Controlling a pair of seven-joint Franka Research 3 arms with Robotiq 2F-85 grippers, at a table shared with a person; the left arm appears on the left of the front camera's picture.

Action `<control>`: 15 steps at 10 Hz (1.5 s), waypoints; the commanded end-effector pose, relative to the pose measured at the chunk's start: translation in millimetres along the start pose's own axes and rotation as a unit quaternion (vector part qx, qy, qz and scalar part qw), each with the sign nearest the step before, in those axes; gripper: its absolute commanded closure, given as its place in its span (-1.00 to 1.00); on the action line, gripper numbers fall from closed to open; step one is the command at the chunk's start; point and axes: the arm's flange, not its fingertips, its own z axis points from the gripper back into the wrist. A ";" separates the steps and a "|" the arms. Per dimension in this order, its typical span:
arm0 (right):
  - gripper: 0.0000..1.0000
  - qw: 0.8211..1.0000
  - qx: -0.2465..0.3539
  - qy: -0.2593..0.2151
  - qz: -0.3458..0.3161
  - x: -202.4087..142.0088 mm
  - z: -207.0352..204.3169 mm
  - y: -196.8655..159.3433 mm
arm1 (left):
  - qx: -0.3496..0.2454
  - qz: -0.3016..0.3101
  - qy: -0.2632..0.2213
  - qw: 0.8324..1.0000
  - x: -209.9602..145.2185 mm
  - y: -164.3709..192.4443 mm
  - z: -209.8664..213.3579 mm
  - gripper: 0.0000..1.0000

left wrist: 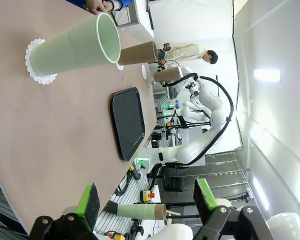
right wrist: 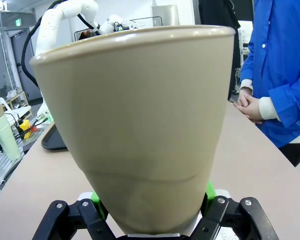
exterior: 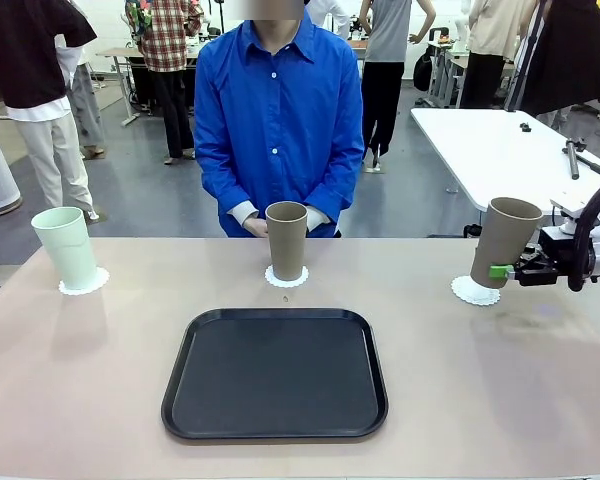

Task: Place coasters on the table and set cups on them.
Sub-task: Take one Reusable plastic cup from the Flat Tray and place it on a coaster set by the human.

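Green pads of the right gripper (exterior: 502,270) were clamped low on a tan cup (exterior: 504,243), tilted just above the right-hand coaster (exterior: 475,292). The left gripper (left wrist: 145,204) stood with its fingers apart, holding nothing. The cup looked light, stiff and smooth, best gripped near its base. On the table (exterior: 540,380) were three coasters and three cups: two tan, one mint (exterior: 67,247).

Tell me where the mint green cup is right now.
In the front view, the mint green cup stands upright on a white coaster at the table's far left, well left of the black tray.
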 end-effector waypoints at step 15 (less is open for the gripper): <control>-0.61 0.999 -0.011 0.032 -0.015 -30.2 -6.3 -58.4 | 0.003 0.002 0.000 1.000 -0.7 -1.6 1.0 -1.00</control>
